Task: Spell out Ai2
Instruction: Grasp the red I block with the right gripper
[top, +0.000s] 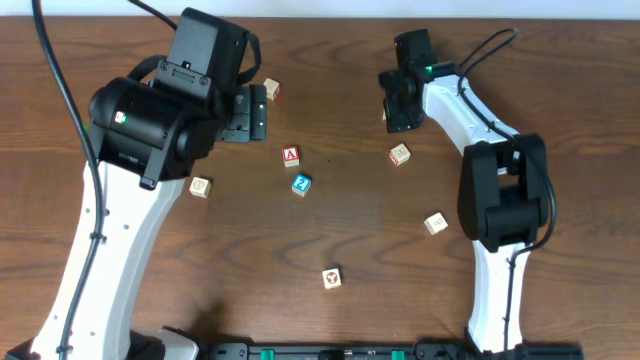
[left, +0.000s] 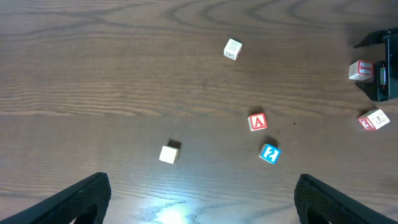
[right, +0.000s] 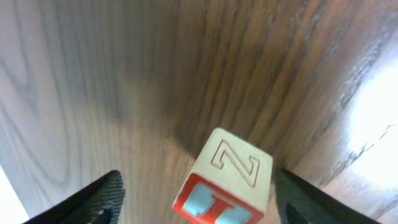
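Right wrist: carved wooden cube (right: 227, 184)

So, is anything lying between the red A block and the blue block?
No, only bare table separates the red A block and blue block, clearest in the left wrist view.

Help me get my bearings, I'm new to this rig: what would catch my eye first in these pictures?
The red A block and the blue 2 block stand out, bright and close together near the middle of the dark wooden table. In the right wrist view, a block showing Z and a red I looms large between the open fingers of the right gripper.
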